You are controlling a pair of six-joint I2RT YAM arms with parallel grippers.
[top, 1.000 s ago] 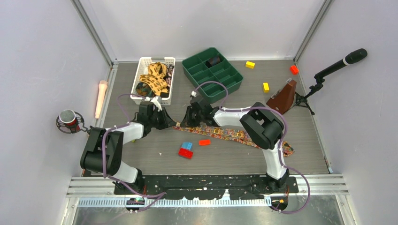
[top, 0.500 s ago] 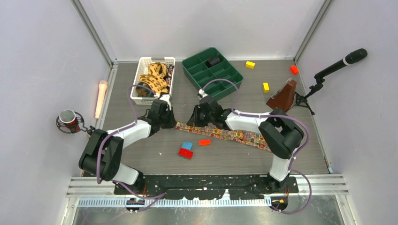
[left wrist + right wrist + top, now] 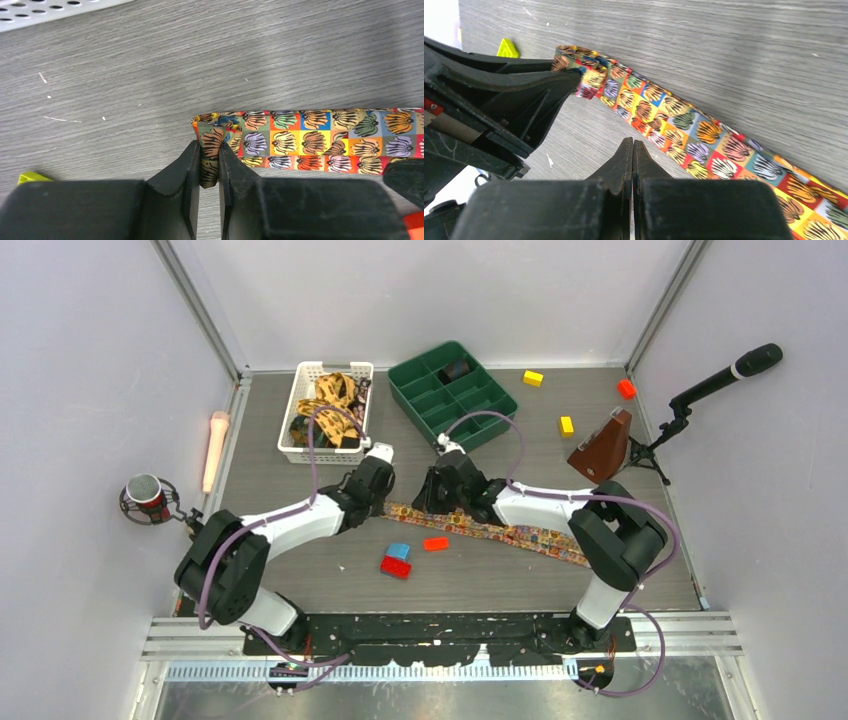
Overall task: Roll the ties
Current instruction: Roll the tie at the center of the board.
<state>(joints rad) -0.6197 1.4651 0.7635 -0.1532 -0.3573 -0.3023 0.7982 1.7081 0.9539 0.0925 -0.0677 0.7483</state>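
Bright, even light; blurry close foreground.

A white basket [image 3: 291, 410] and a green divided tray [image 3: 480, 400] are sitting by the table's far edge; a red block [image 3: 627, 388] and a brown wedge [image 3: 602, 448] are resting near its far right corner.

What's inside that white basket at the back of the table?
A heap of orange, tan and dark patterned ties lies in the white basket. How many there are, and whatever is underneath the heap, cannot be seen because the top layers cover it.
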